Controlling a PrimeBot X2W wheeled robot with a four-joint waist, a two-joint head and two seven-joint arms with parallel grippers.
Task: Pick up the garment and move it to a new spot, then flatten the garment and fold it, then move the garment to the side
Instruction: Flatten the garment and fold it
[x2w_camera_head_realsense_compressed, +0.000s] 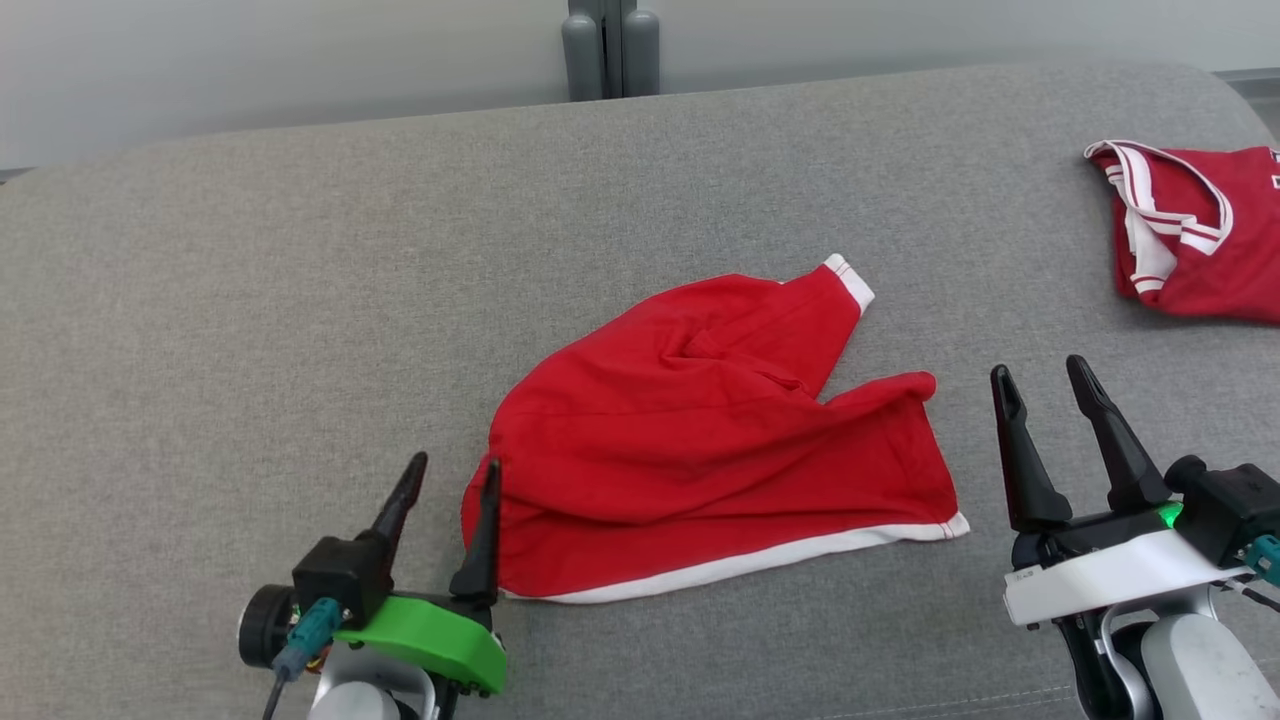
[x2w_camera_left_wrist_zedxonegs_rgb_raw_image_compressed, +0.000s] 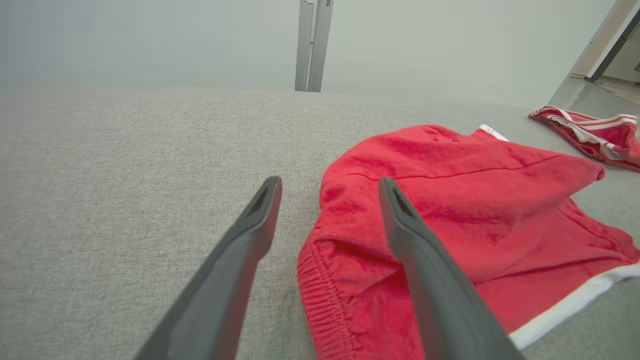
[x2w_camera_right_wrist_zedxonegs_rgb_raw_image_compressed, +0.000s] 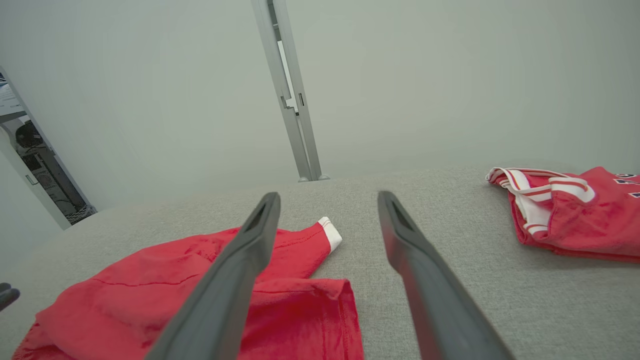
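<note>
Red garment (x2w_camera_head_realsense_compressed: 700, 450) crumpled on grey cushion (x2w_camera_head_realsense_compressed: 300, 300), left claw (x2w_camera_head_realsense_compressed: 455, 463) wide at its edge, right claw (x2w_camera_head_realsense_compressed: 1039, 367) wide, striped jersey (x2w_camera_head_realsense_compressed: 1200, 240) beyond.

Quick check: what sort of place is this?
Likely an indoor test room: grey upholstered surface, bare pale wall with a metal post, the red garment and a red jersey laid out.

Most likely a lab or test room, though not certain. Broad grey fabric-covered pad (x2w_camera_head_realsense_compressed: 300, 300) with rounded far corners, set before a plain pale wall (x2w_camera_head_realsense_compressed: 250, 70). Grey metal post (x2w_camera_head_realsense_compressed: 610, 45) standing behind the middle of the pad's far edge. At the left of the right wrist view, an open doorway (x2w_camera_right_wrist_zedxonegs_rgb_raw_image_compressed: 40, 170) onto dark equipment (x2w_camera_right_wrist_zedxonegs_rgb_raw_image_compressed: 27, 137). Red garment (x2w_camera_head_realsense_compressed: 700, 440) laid mid-pad, red jersey (x2w_camera_head_realsense_compressed: 1200, 240) near the far right corner.
</note>
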